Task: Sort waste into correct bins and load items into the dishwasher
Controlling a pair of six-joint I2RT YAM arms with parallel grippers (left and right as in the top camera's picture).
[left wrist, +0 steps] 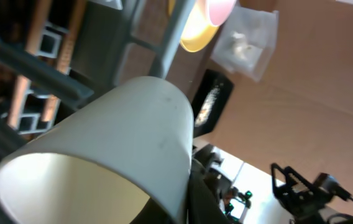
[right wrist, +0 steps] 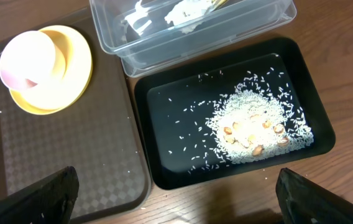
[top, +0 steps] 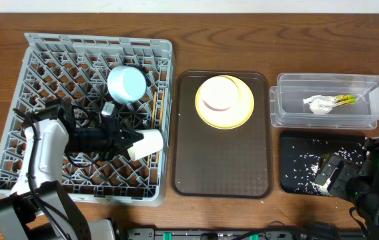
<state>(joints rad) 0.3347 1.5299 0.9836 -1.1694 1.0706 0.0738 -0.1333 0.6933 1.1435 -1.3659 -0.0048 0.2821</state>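
The left tool (top: 133, 141) is clamped on a cream cup (top: 145, 144) lying sideways over the rack (top: 96, 41) — seemingly by its rim, though the wrist view is too close to be sure. A blue bowl (top: 127, 83) sits mouth-down in the rack. The right tool (right wrist: 176, 202) hangs wide open above the black tray (right wrist: 313, 143) of crumbs (right wrist: 251, 124). Napkin (top: 318, 104) and wrapper (top: 345, 99) lie in the tub (top: 376, 83) — the plate (top: 243, 110) is on the brown tray (top: 219, 160).

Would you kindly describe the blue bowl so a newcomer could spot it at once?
On the table's left stands a big grey rack. A round bowl sits toward its far side. It is light blue; the cup nearby, in the left gripper, is cream.
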